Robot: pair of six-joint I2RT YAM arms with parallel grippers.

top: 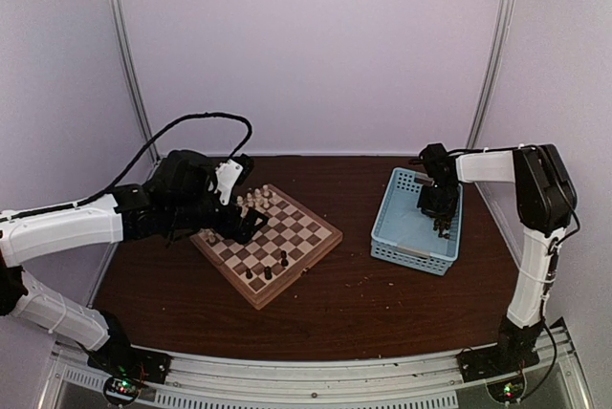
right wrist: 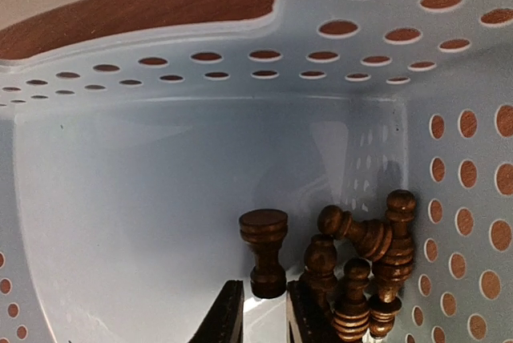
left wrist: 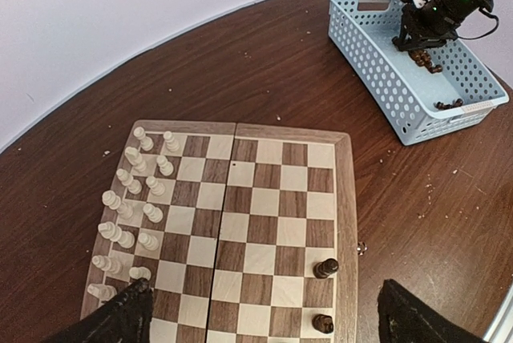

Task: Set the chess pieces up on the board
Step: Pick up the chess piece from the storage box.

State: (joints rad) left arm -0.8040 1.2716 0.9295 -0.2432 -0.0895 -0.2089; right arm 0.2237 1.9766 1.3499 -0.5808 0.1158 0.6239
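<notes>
1. Board (top: 273, 242), seen from above, lies cornerwise on the dark table (top: 363, 309), left of centre. Cream pieces (top: 253, 201) crowd its far-left edge and 3 dark pieces (top: 267, 272) stand near its near corner. The left gripper (top: 251, 225) hangs over the board's left side. The right gripper (top: 441, 223) reaches down into the light blue basket (top: 409, 254), well apart on the right.
2. From the left wrist, that gripper's jaws are spread wide, with its 2 black fingers (left wrist: 120, 319) at the bottom corners and nothing between them. The cream pieces stand in 2 files along the board's left edge. 2 dark pieces stand by the right edge.
3. From the right wrist, the fingers (right wrist: 228, 319) are nearly together. A flat-topped dark piece (right wrist: 264, 251) lies on its side on the basket floor with its base at their tips. I cannot tell whether they pinch it. Just beside it, a heap of dark chessmen (right wrist: 361, 271) fills the corner.
</notes>
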